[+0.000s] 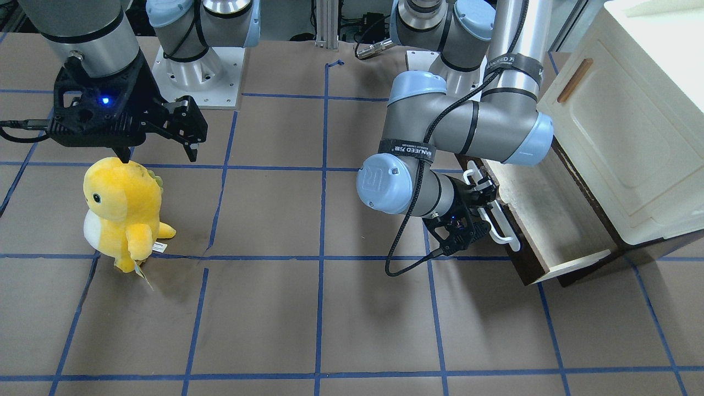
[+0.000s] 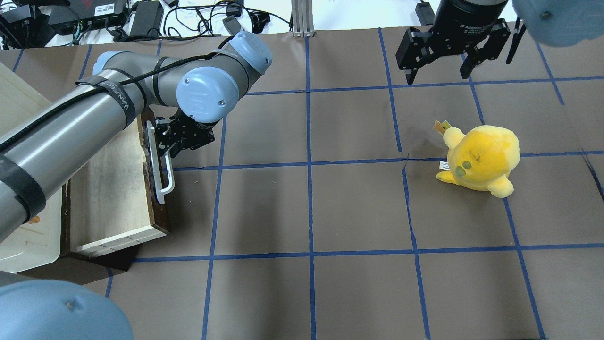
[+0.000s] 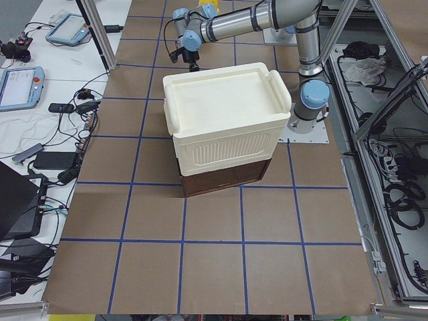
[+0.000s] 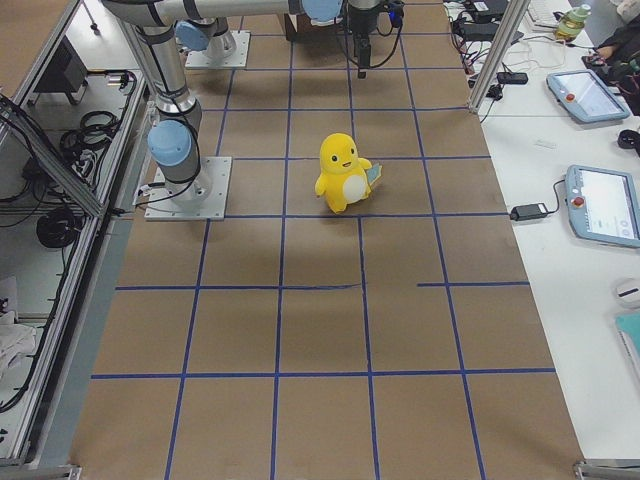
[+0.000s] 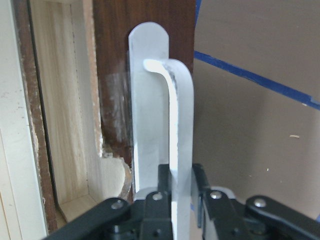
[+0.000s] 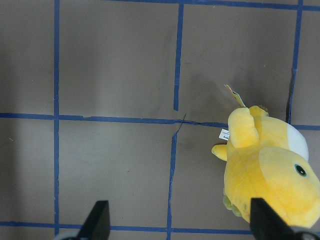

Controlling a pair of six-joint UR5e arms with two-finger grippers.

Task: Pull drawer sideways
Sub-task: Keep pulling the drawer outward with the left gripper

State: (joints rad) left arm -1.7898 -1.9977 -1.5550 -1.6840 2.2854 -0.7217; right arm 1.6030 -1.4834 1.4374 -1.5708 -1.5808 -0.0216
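The dark brown drawer (image 1: pixel 550 220) stands pulled out of the cabinet, its pale wood inside (image 2: pixel 111 189) showing. Its long white bar handle (image 2: pixel 159 170) runs along the front. My left gripper (image 2: pixel 165 147) is opening on this handle near one end. In the left wrist view the fingers (image 5: pixel 200 192) straddle the white bar (image 5: pixel 177 120) in front of the dark drawer front (image 5: pixel 115 50). It also shows in the front view (image 1: pixel 484 208). My right gripper (image 2: pixel 438 78) is open and empty, hovering above the table far from the drawer.
The cream-white cabinet (image 1: pixel 621 137) stands on the table's left side (image 3: pixel 224 120). A yellow plush toy (image 2: pixel 481 158) stands on the brown paper below the right gripper (image 6: pixel 181 222), and shows in the right wrist view (image 6: pixel 270 170). Blue tape lines grid the table.
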